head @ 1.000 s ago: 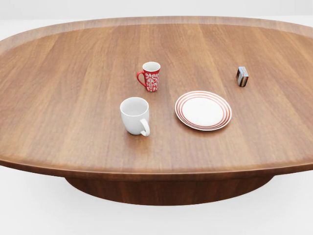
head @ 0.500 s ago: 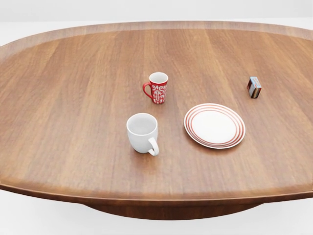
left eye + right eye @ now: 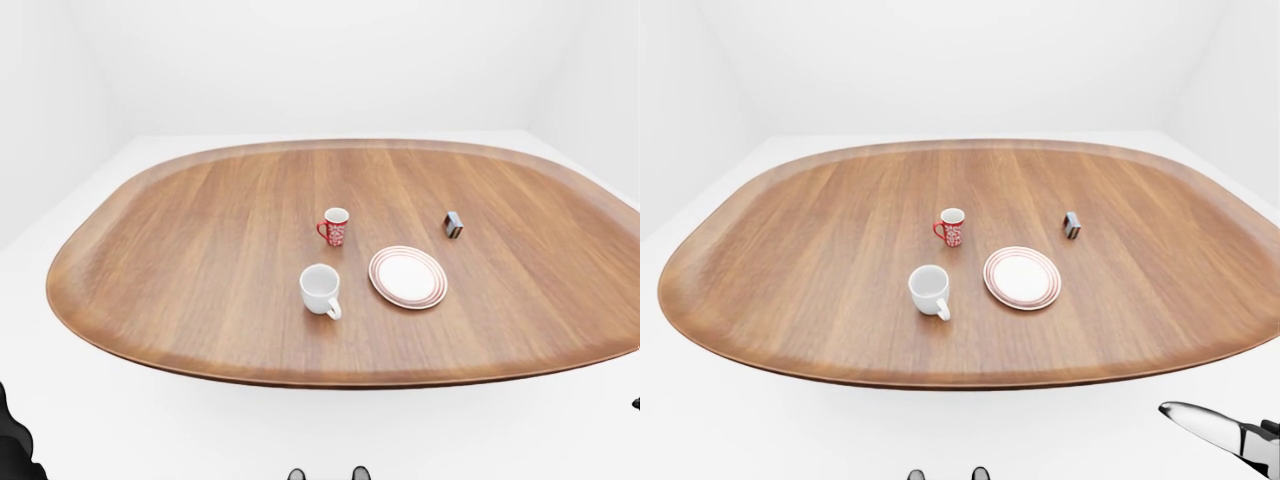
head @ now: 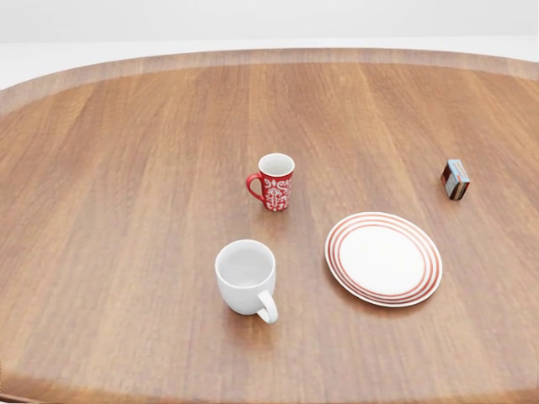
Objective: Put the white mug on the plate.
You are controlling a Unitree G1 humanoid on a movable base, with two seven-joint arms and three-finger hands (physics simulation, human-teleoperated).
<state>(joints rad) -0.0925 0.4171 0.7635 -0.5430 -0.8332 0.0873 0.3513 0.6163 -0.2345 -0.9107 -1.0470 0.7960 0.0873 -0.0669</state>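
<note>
White room, oval wood surface point(image 4: 126, 168). White mug point(image 4: 245, 279) upright, left of plate point(image 4: 384, 258), apart. Red mug point(image 4: 274, 181) above. Small box point(image 4: 455, 179) far right. Hands at the edge of sight.

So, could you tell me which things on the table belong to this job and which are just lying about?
Belonging to the job:
- white mug, upright on the table
- plate, red-ringed, nothing on it

Lying about:
- red patterned mug
- small box
</note>
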